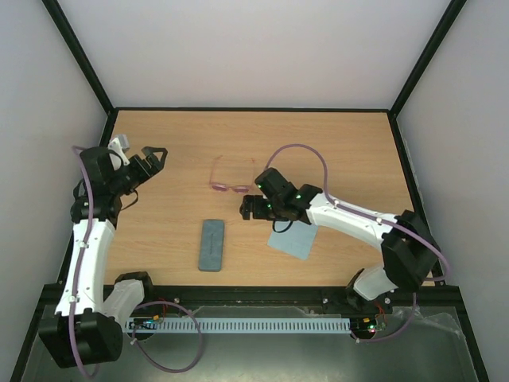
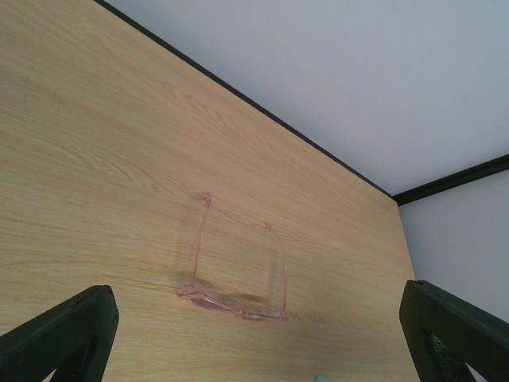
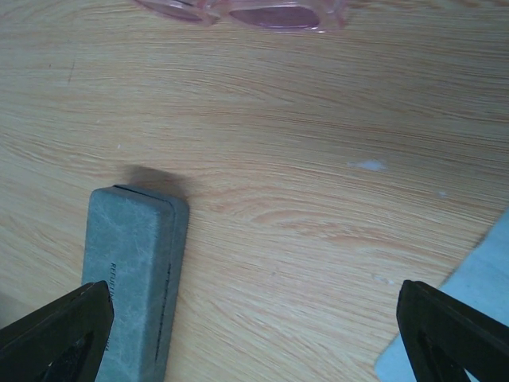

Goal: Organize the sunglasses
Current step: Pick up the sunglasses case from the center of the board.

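The sunglasses (image 1: 229, 181) have a thin pink translucent frame and lie unfolded on the wooden table, temple arms pointing to the back. In the left wrist view the sunglasses (image 2: 238, 304) lie ahead of my open, empty left gripper (image 2: 254, 322), well apart from it. My left gripper (image 1: 157, 155) is at the left of the table. My right gripper (image 1: 253, 204) is open and empty, just in front and to the right of the sunglasses. In the right wrist view its gripper (image 3: 254, 334) hovers over bare wood, with the sunglasses (image 3: 270, 14) at the top edge.
A closed grey-blue oblong case (image 1: 211, 244) lies in front of the sunglasses; it also shows in the right wrist view (image 3: 131, 274) by the left finger. A light-blue cloth (image 1: 294, 239) lies under the right arm, its corner in the right wrist view (image 3: 469, 318). Black-edged walls surround the table.
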